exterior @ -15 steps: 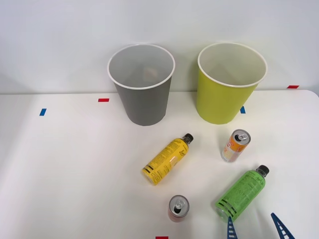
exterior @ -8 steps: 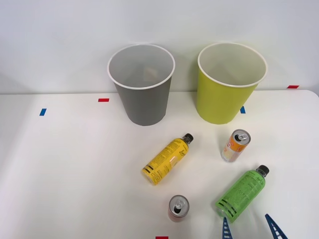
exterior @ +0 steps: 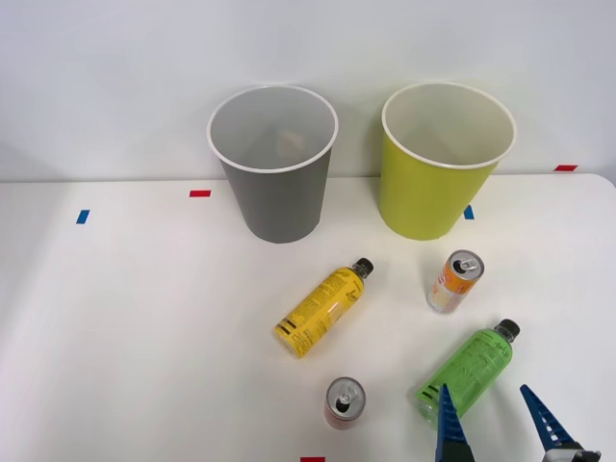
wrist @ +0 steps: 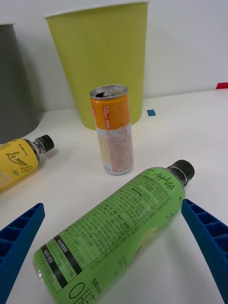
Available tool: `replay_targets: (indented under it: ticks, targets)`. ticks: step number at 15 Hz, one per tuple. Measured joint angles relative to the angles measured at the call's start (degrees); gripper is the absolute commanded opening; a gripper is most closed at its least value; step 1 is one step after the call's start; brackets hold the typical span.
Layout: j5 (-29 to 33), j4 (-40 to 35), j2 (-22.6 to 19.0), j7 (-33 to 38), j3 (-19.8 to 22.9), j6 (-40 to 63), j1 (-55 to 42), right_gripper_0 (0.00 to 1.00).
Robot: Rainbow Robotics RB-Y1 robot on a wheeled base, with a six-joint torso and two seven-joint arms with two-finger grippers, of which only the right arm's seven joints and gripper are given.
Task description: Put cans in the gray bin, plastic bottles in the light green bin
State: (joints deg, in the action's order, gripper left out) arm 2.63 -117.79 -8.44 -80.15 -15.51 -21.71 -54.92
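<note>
Front view: the open right claw (exterior: 491, 422) has pushed farther in over the white bench (exterior: 144, 337) and now straddles the base of the lying bright green plastic bottle (exterior: 468, 371), so a grasp looks imminent.

Wrist view: both fingers flank that bottle, labelled "Apple Lite"; the yellow-labelled plastic bottle (wrist: 16, 161) reads "Lemon".

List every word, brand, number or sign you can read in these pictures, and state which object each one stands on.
"Lemon": in script on the yellow bottle.
"Apple Lite": in script near the neck of the green bottle.
"500ml": by the base of the green bottle; its remaining small print is too fine to read.
Orange-and-white can: print too small to read.
Red can: nothing readable.
Gray bin and light green bin: no text.
</note>
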Motion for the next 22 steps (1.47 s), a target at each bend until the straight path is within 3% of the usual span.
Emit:
replay_targets:
  ticks: [7,12,17,20,22]
  targets:
    - [-5.34,-18.28,-2.78,4.86,2.93,34.59,0.91,1.0]
    - [-4.63,-26.76,-5.11,20.67,4.26,56.03,6.13,1.0]
    - [4.87,-28.07,-8.55,41.68,2.34,73.65,16.32,1.0]
    - [4.87,-28.64,-12.41,51.76,1.9,86.3,22.76,1.0]
    - [0.84,-29.7,-15.67,56.86,2.35,93.55,25.75,1.0]
